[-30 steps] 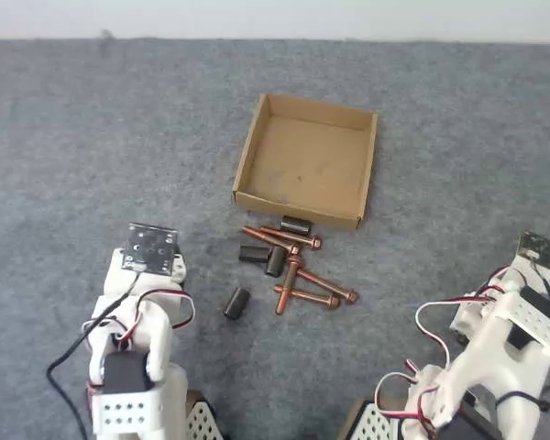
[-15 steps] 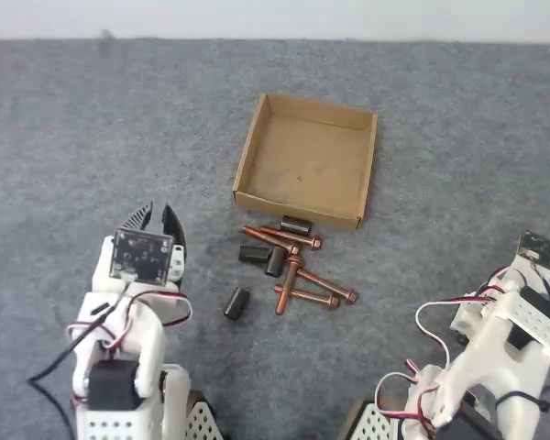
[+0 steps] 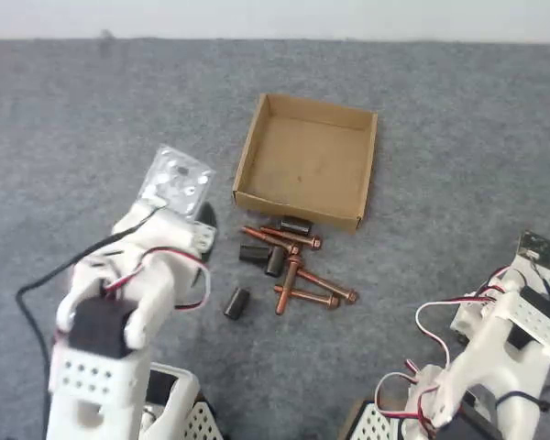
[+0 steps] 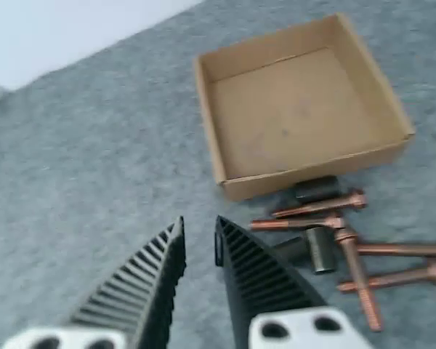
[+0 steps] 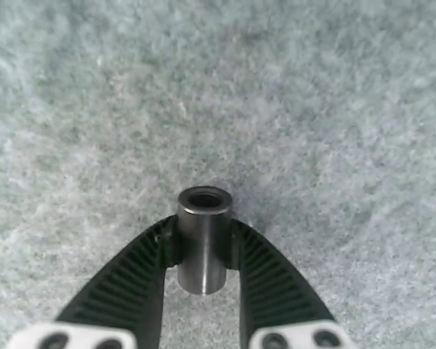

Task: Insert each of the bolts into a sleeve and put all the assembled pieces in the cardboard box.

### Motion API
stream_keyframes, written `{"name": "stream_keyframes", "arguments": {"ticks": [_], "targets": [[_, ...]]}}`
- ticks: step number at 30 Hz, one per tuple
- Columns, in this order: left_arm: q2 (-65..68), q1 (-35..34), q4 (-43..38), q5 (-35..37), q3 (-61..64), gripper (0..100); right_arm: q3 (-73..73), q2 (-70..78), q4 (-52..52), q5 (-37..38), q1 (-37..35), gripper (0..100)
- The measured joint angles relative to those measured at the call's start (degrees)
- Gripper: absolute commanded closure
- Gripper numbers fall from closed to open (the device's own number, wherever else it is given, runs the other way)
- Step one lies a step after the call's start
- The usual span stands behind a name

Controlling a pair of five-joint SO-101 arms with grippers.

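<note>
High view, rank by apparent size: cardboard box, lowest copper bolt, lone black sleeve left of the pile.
1. cardboard box
2. lowest copper bolt
3. lone black sleeve
All three lie at a similar distance from the camera, so the order looks safe.

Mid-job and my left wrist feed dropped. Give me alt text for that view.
The left gripper, jaws slightly apart and empty, hangs over grey carpet short of the empty cardboard box. Copper bolts and dark sleeves lie jumbled beside the box's outer wall.

Nothing legible anywhere: no text, label, brand, number or sign readable on any surface.
</note>
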Motion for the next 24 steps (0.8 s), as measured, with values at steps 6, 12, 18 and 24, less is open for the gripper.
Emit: {"name": "stream_keyframes", "arguments": {"ticks": [6, 12, 18, 24], "targets": [[8.9, 6.5, -1.9, -2.5, -0.2, 93, 0.0, 0.0, 0.0, 0.0, 0.0, 99.2], [19.8, 12.1, -6.2, -8.2, -0.2, 93, 0.4, 0.0, -0.4, 0.0, 0.0, 99.2], [29.0, 19.0, -9.1, -15.0, -0.2, 93, 0.6, 0.0, -0.9, 1.6, 0.0, 99.2], [38.3, 25.4, -9.1, -26.1, -0.2, 93, 0.6, 0.0, -0.9, 1.6, 0.0, 99.2]]}}
